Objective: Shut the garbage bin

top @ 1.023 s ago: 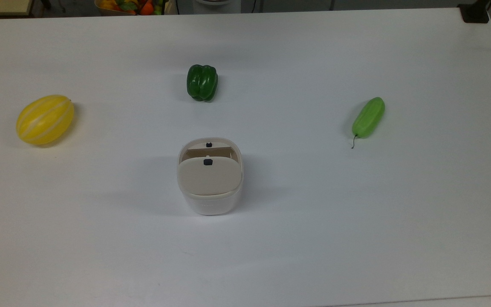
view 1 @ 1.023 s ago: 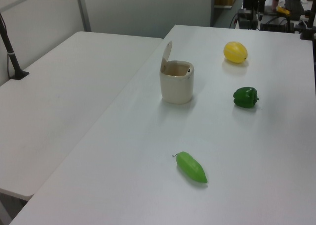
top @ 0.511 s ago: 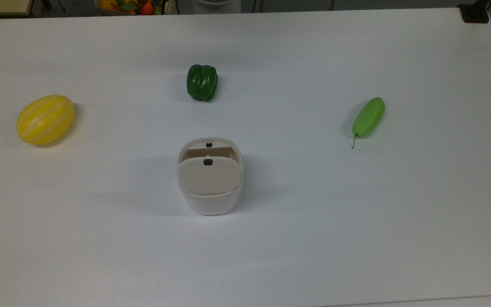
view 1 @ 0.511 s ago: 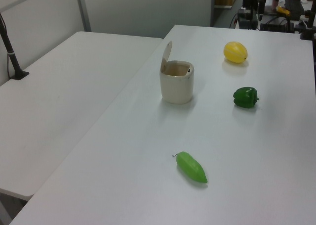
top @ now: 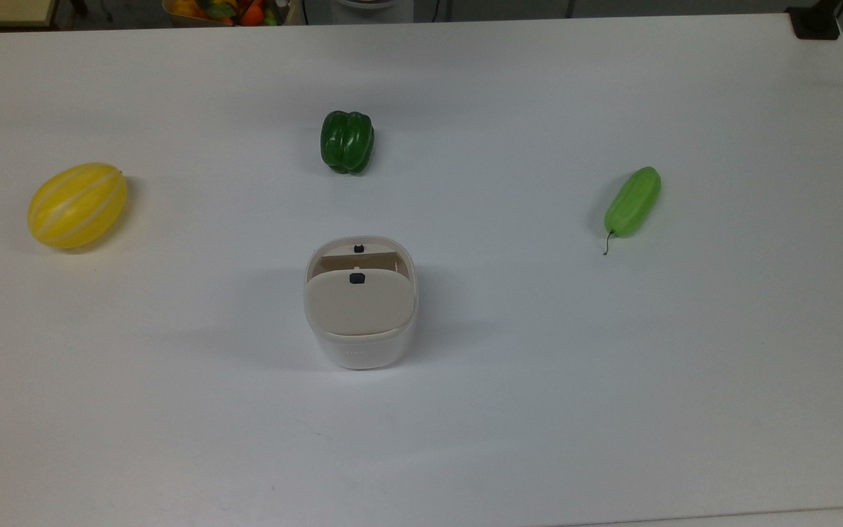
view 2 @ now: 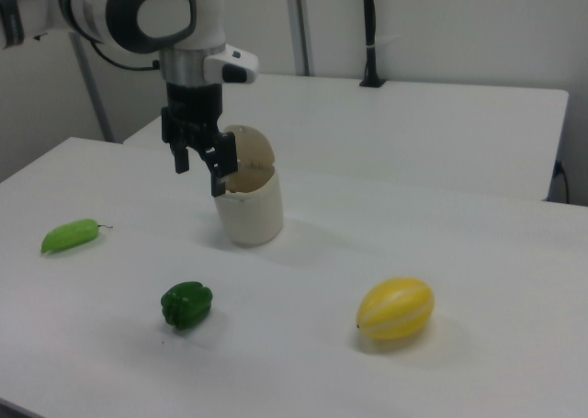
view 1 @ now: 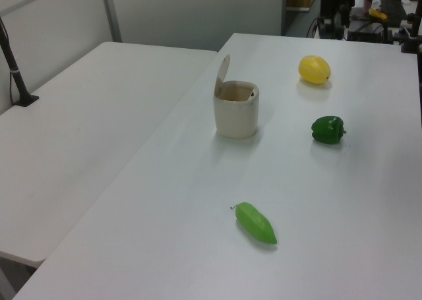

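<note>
**Lid standing open; my pincer is well away from the bin, on the side away from the hinge**

The garbage bin [view 2: 249, 207] stands upright near the middle of the surface [top: 612, 380]. Its beige lid [view 2: 251, 146] is raised on its hinge and leans a little over the opening. In the left view the lid [view 1: 222, 75] rises from the rim on the left view's left, with the bin body [view 1: 235, 111] below it.

My pincer [view 2: 200, 163] hangs with fingers spread and nothing between them. In the right view it appears just at the right view's left of the bin, about level with the rim and the lower part of the lid. It only looks close in this view and does not touch the bin.

Governing relation: the lid's hinge line runs across the bin, and the lid must swing down toward the dark button [top: 358, 248] on the rim. I judge that I must first rise above the lid's top edge, pass behind it and press it down and forward.

Clearances: the green pepper [view 2: 186, 306], the yellow melon [view 2: 395, 310] and the pale green vegetable [view 2: 69, 235] all lie well apart from the bin. The bin is well in from every edge of the surface. Risk noted: a sideways push could slide or tip the bin.
</note>
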You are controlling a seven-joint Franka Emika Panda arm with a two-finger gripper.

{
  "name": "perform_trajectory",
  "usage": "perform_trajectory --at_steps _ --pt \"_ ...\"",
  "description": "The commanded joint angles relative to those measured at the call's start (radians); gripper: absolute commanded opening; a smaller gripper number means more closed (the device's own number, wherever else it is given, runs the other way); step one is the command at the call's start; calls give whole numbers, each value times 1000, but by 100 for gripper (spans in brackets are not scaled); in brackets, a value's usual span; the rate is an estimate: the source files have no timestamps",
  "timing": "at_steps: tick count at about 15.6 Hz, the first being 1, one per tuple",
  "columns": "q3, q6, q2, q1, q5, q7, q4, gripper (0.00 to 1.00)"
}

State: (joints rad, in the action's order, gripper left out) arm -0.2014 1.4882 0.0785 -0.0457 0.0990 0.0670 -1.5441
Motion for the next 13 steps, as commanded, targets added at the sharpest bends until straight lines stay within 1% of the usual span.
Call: perform_trajectory --at_steps 1,3,5,6,7,9,11,12,13 --pt "5 -6 14 -9 14 5 2 100" --pt "7 15 18 -13 11 5 2 100" --pt "8 84 21 -16 1 7 2 99" --pt "8 111 21 -26 4 7 2 89" --pt "8 124 23 -35 -5 4 4 82" --pt "10 139 26 -42 -2 2 2 55" --pt "10 174 35 -51 5 -35 2 20" --pt "10 199 38 -52 13 -67 2 6" --pt "10 225 46 -54 17 -81 2 0"
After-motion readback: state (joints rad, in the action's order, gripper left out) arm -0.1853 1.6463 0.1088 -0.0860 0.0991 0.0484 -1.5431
